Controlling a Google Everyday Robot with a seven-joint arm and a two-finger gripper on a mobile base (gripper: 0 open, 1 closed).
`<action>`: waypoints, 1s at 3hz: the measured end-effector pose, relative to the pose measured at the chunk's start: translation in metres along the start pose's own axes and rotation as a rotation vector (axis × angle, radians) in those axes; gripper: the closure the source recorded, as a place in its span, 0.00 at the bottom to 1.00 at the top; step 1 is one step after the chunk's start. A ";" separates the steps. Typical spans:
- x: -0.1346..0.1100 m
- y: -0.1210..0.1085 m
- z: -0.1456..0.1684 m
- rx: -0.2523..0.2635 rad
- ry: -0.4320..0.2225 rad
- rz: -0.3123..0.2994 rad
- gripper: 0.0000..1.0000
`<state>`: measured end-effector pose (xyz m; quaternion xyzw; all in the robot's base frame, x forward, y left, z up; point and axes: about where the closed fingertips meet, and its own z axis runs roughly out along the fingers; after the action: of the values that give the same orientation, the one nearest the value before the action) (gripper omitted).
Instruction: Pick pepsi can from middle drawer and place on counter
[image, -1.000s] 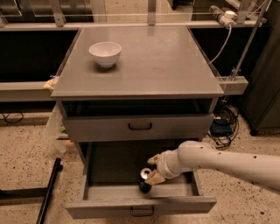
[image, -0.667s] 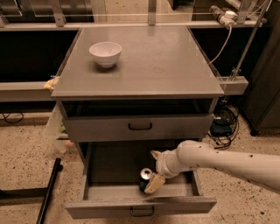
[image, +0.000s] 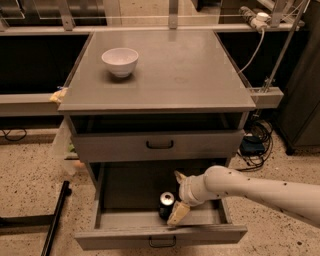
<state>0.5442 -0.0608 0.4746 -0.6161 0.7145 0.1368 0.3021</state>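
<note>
The pepsi can stands upright on the floor of the pulled-out middle drawer, near its front wall. My gripper reaches into the drawer from the right on a white arm and is open. Its front fingertip sits right beside the can's right side, and the other finger points toward the back of the drawer. The can is not held. The grey counter tops the cabinet above.
A white bowl sits on the counter's back left. The upper drawer front is slightly ajar and overhangs the open drawer. A black bar lies on the floor at left. Cables and a power strip lie at right.
The gripper's fingers have spread wider apart beside the can. The can has stayed in place in the drawer. The arm has barely shifted.
</note>
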 end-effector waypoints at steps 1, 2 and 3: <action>0.010 -0.003 0.011 0.004 -0.011 -0.007 0.20; 0.019 -0.003 0.020 0.001 -0.017 -0.005 0.32; 0.025 -0.005 0.030 -0.006 -0.021 -0.002 0.28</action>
<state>0.5551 -0.0647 0.4374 -0.6163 0.7101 0.1451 0.3081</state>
